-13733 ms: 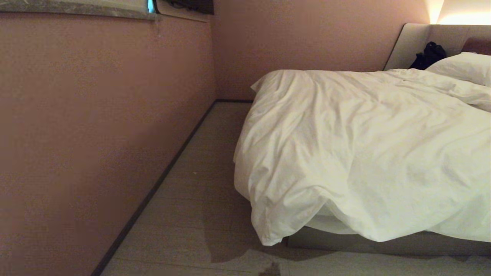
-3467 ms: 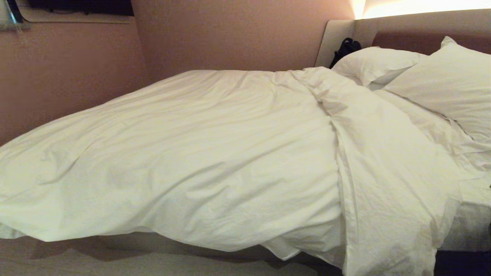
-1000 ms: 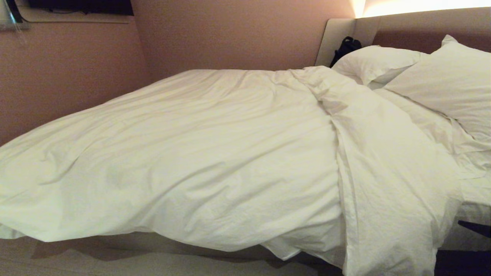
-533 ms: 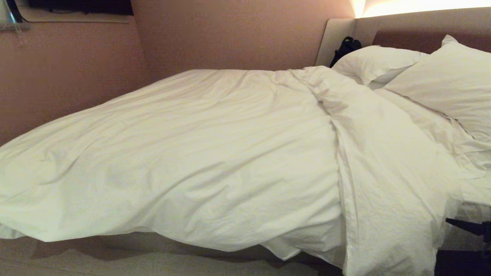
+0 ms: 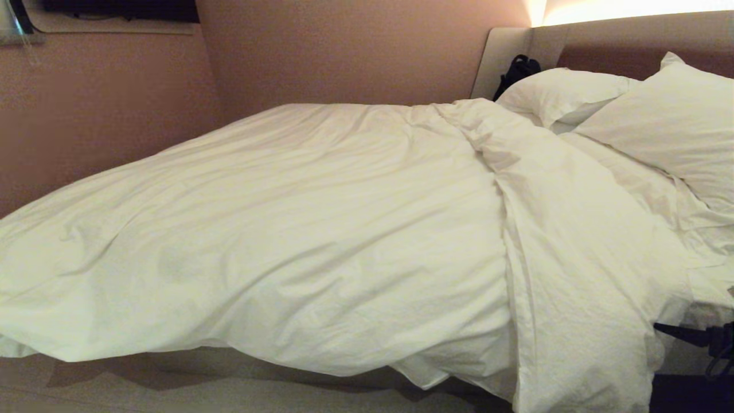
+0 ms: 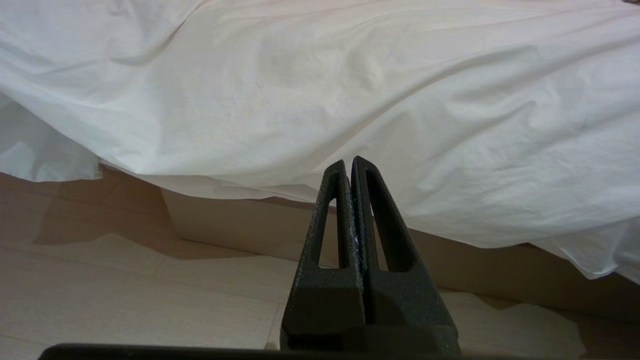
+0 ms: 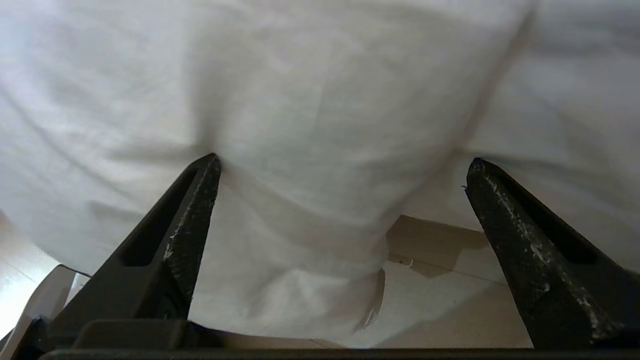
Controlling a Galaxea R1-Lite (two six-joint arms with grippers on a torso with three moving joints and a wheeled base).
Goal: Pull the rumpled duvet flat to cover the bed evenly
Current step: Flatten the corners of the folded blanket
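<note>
Pinkish-brown walls (image 5: 344,51) are enclosing a dim bedroom in the head view, with warm light glowing above the padded headboard (image 5: 625,46). Filling most of that view is the bed (image 5: 708,287), and the duvet (image 5: 321,241) is lying across it in a rumpled state: its main body is spreading out toward the left, while a thick fold is bunching near the middle and running down over the near edge of the mattress toward the floor. Two white pillows (image 5: 659,120) are leaning at the headboard, and a dark bag (image 5: 516,71) is sitting in the far corner beside them. At the lower right edge, the right pincer (image 5: 697,338) is poking into view just beside the hanging fold of the duvet.

From the left wrist view, the left pincer (image 6: 352,165) is sitting clenched with nothing between its fingers, pointing toward the bed's side. It is hanging apart from the duvet (image 6: 350,90), whose edge is drooping over the grey-beige platform base (image 6: 240,225) above the pale wood floor (image 6: 125,285).

From the right wrist view, the right pincer (image 7: 345,165) is standing released, its fingers (image 7: 192,200) spread wide on either side of a hanging bulge of the duvet (image 7: 320,125). One fingertip appears to be pressing into the cloth; whether the other is touching it I cannot tell. Nothing is gripped.
</note>
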